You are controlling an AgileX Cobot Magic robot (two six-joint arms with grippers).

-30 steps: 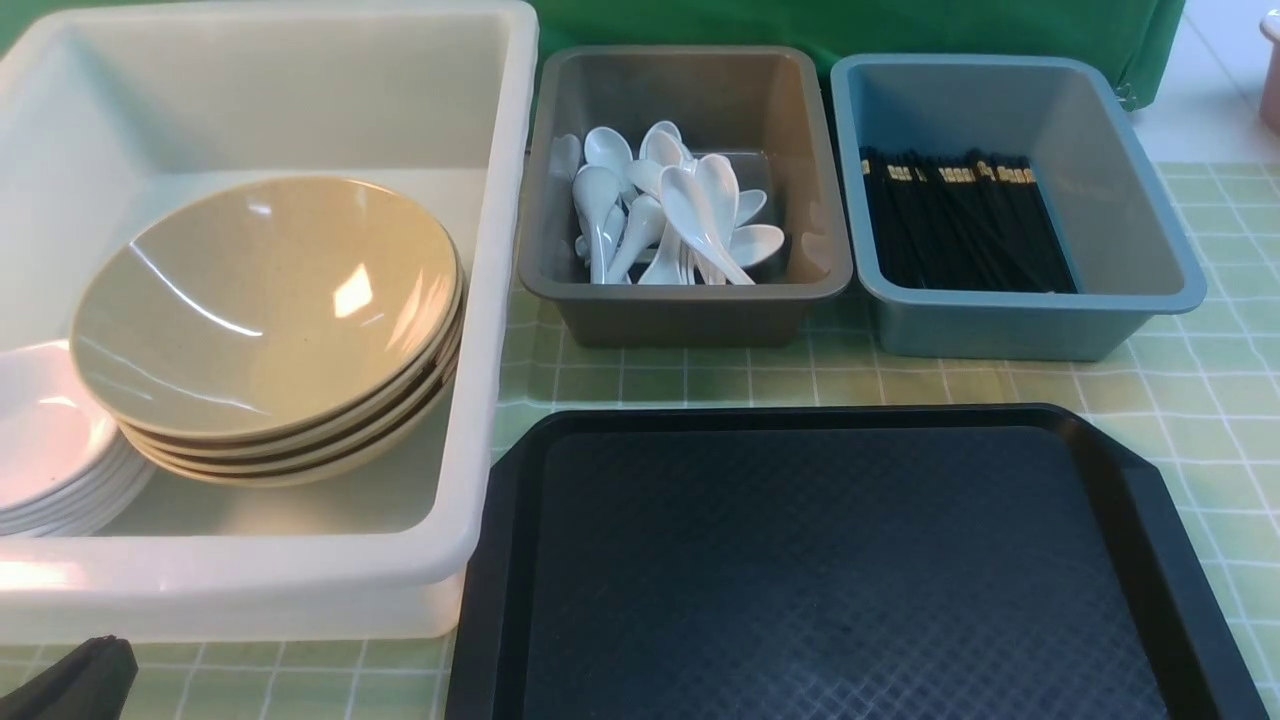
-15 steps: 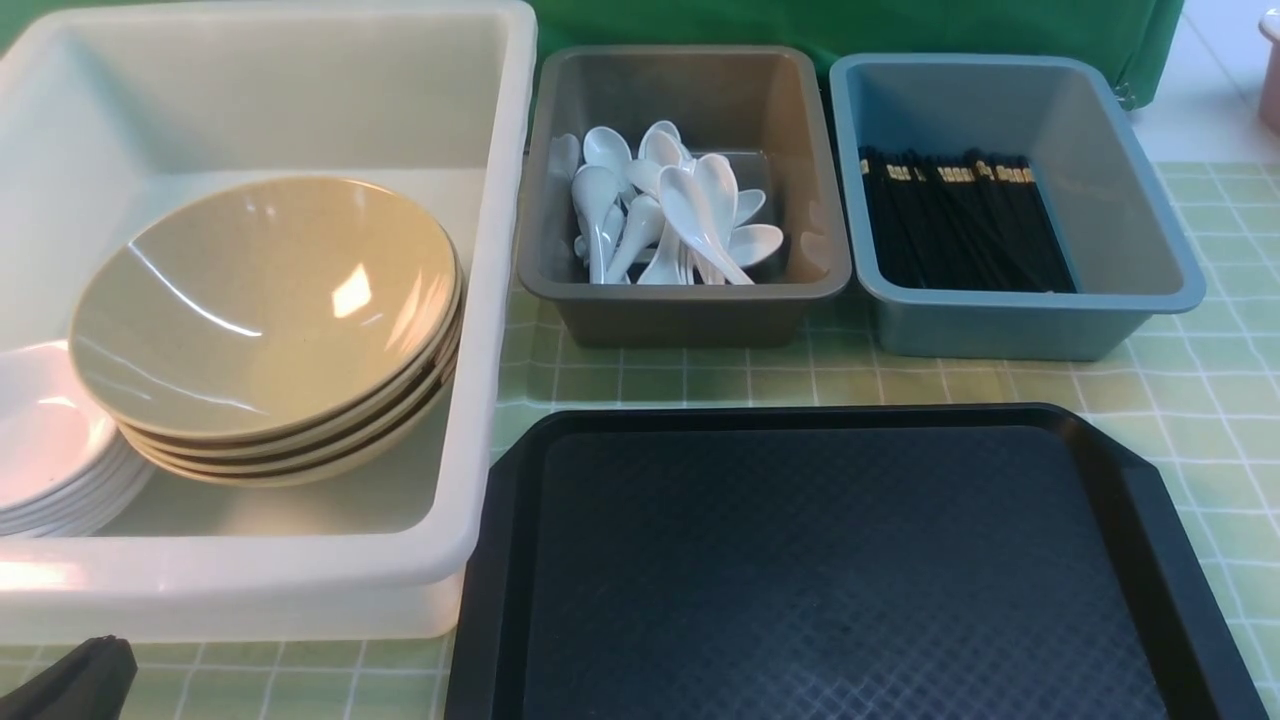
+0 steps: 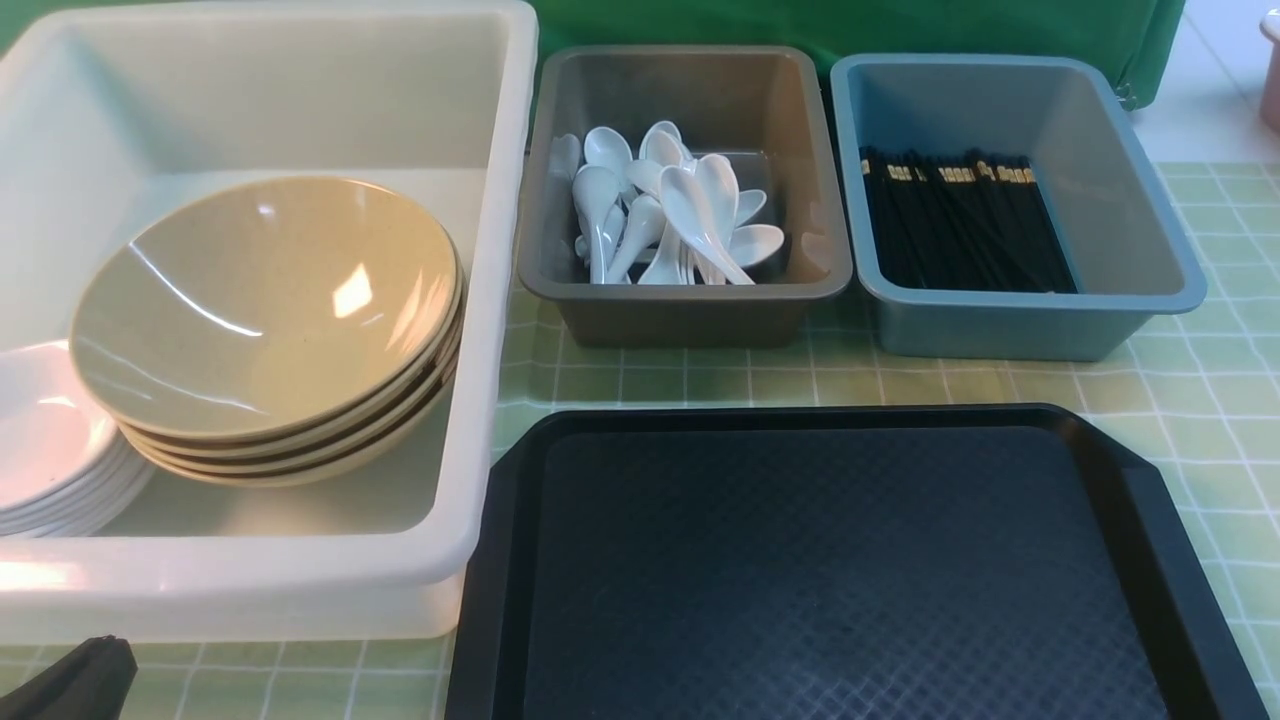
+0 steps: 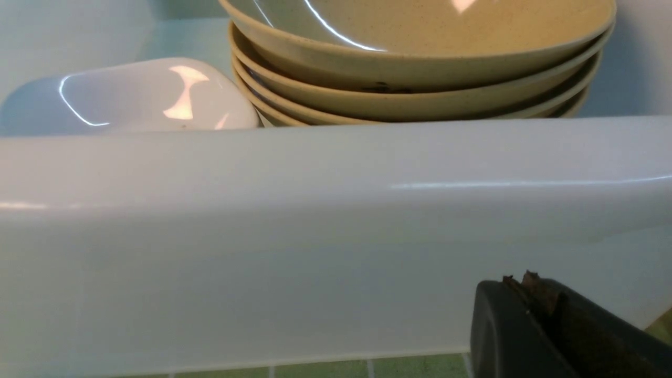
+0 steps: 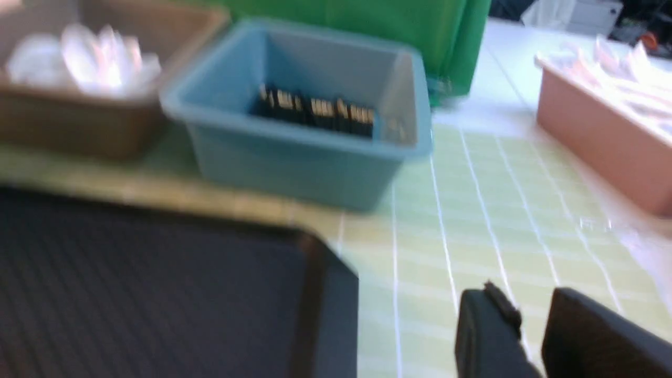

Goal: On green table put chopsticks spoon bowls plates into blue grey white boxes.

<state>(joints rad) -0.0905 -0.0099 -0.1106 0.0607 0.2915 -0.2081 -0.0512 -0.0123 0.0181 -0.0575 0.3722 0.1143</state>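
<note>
The glossy tan-beige bowls are sitting stacked inside the large milky white plastic tub at the far left corner of the pale green grid-printed table, with the stack of small glossy white squarish plates touching them on the left, in the same tub. The white soup spoons are lying heaped in the grey-brown plastic tub along the table's far edge, and the black chopsticks with gold bands are lying side by side in the dusty blue plastic tub just beside it on the right. The black textured tray is sitting bare at the near edge, in front of those two tubs.

The left gripper is resting low over the table just outside the white tub's near wall, with its black jaws pressed together and nothing between them; the bowls and plates are lying beyond that wall, apart from it. In the front view only its dark tip is showing at the near left corner.

The right gripper is hovering over bare cloth past the tray's right corner, its two black fingers standing slightly apart and holding nothing. The blue tub with the chopsticks is lying well apart from it, and a pink tub is sitting further to the right.
</note>
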